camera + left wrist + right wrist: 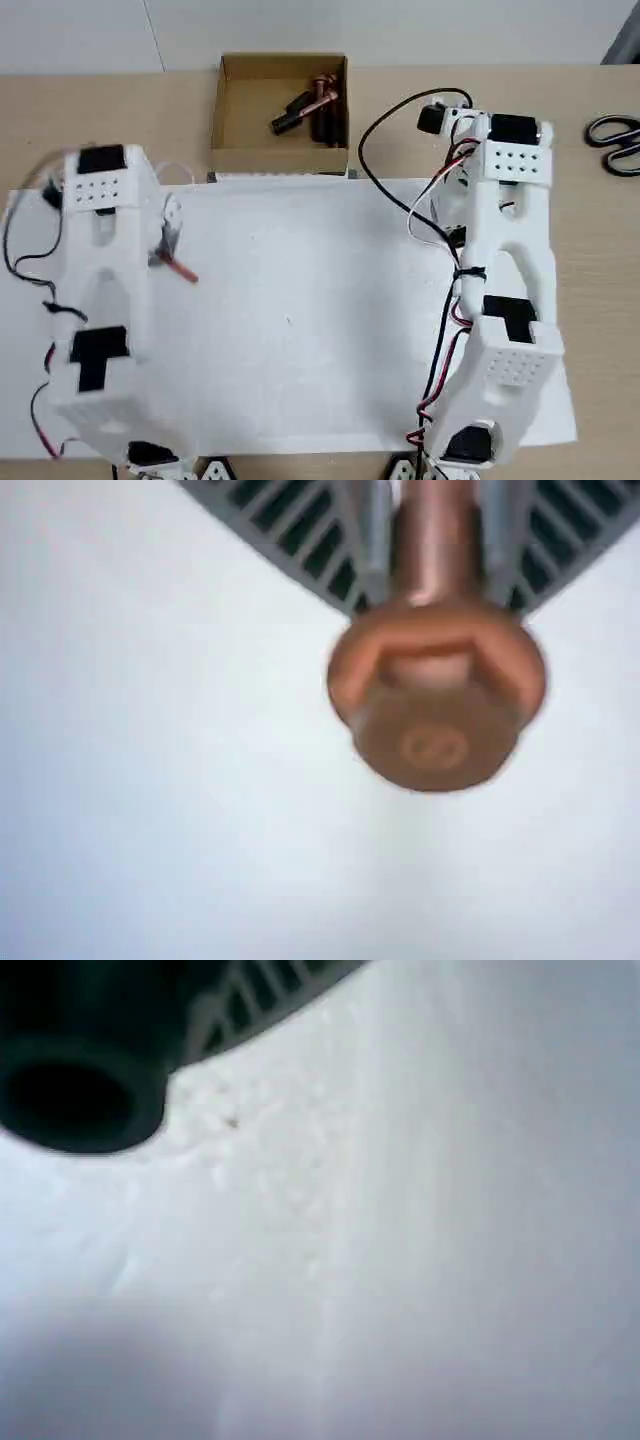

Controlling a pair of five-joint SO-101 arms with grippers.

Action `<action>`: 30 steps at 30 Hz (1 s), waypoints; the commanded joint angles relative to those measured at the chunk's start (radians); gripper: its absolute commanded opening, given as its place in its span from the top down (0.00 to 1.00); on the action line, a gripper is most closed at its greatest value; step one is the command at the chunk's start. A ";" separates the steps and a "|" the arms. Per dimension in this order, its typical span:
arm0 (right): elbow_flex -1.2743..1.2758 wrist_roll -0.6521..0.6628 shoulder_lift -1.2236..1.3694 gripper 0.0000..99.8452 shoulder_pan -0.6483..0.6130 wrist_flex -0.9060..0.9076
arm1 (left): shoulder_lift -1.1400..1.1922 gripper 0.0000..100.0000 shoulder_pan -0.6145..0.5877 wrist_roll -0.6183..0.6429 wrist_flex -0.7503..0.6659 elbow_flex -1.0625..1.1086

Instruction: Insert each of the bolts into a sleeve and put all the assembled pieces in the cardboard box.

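The wooden bench [100, 110] carries a white sheet [300, 300]. At the sheet's far edge, about the middle, stands the box [245, 120], with a few assembled pieces [312, 104] lying in its right half.

Your left pincer [172, 250] hangs over the left side of the sheet, pinching a copper bolt [183, 268] by the shank. The flanged head stands clear of the fingers. Your right pincer [150, 1010], over on the right, looks to be pinching a black sleeve [72, 1095], held off the sheet with its open bore exposed. That grip is partly hidden, so take it as likely rather than certain.

You appear to be at the mating step, with one part in each arm and the two well apart. Next, bring them together over the middle of the sheet, where a dropped part would land safely. Line the bolt's axis up with the bore before you push, since a small tilt will likely jam it at the rim. Make sure the shank end leads, not the head. Once the bolt is seated, one arm must let go so the other can carry the piece to the box.
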 commanded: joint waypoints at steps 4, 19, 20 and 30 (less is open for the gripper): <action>-0.006 0.008 -0.180 0.99 -0.019 0.018 | -0.229 0.99 0.061 -0.087 0.025 -0.107; 0.491 0.060 -0.751 1.00 -0.180 0.021 | -0.508 0.99 0.061 -0.307 0.040 -0.108; 0.532 0.078 -0.794 1.00 -0.193 0.021 | -0.525 0.99 0.061 -0.330 0.040 -0.107; 0.750 0.091 -1.070 1.00 -0.188 0.016 | -0.628 0.99 0.124 -0.542 0.055 -0.104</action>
